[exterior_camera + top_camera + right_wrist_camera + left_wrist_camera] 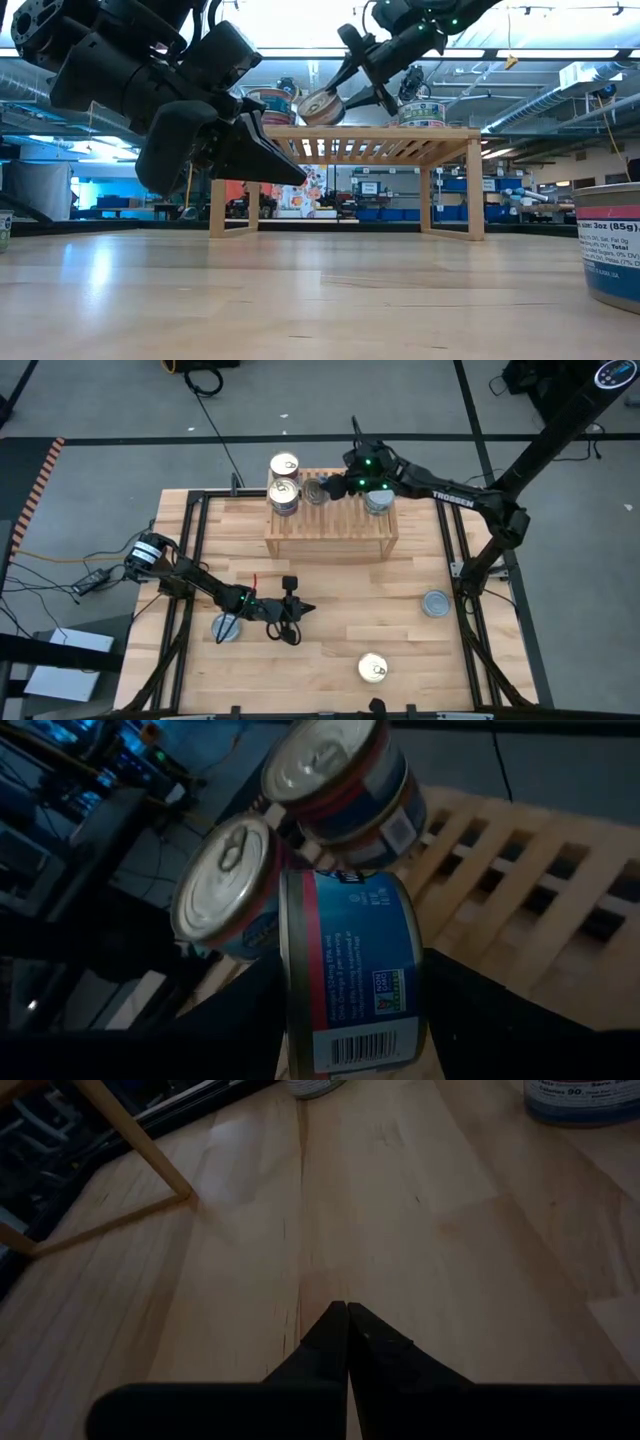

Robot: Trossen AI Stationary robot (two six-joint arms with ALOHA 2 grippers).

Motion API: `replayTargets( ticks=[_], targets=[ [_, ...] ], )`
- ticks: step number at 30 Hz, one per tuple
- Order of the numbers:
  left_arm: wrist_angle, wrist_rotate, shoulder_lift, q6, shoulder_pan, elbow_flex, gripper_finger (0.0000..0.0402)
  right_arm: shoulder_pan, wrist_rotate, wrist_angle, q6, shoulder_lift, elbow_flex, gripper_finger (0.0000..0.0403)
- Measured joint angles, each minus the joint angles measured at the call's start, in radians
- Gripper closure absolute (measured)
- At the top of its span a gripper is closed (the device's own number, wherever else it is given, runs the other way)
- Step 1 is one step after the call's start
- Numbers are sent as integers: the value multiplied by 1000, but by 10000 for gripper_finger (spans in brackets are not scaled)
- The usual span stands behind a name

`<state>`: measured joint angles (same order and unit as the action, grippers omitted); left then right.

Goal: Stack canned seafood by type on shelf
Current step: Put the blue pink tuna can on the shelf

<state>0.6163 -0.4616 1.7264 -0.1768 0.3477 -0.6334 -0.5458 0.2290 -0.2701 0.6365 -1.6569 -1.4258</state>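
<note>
The wooden shelf (330, 532) stands at the table's far middle. On its left end are two gold-topped tins (284, 465) (284, 496), and a silver-topped tin (378, 501) stands toward its right. My right gripper (325, 488) hovers over the slatted top, shut on a blue-labelled tin (350, 970) next to the gold-topped ones (225, 885). My left gripper (305, 608) is shut on nothing, just above the table's middle. Loose tins rest on the tabletop: silver (226, 627), silver (436, 603) and gold (373, 668). My right gripper pinches the blue-labelled tin between its two fingers, one finger (245, 1015) at each flat end, so the labelled wall (360, 1020) faces the wrist camera. The fingers slant down from the table's right. The tin is tipped on its side, clear of the shelf top (322, 107).
The shelf's slats lie bare between the gold-topped tins and the silver-topped tin (422, 112). Black rails (455, 550) run along the table's edges. One tin (610, 245) stands close to the low camera at the right.
</note>
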Motion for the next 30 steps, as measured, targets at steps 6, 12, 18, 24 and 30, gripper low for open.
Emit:
replayTargets(
  ticks=[6,12,18,24,30],
  targets=[
    [-1,0,0,1,0,0,394,2,-13,-13,-1,-17,0,184],
    [-1,1,0,1,0,0,394,3,-28,-15,-1,-26,0,166],
    [0,2,0,2,0,0,394,3,-53,-8,-2,-26,0,141],
    [-1,2,0,2,0,0,394,3,-70,3,-23,-26,0,106],
    [-1,2,0,3,0,0,394,3,-109,0,-64,-26,0,100]
  ],
)
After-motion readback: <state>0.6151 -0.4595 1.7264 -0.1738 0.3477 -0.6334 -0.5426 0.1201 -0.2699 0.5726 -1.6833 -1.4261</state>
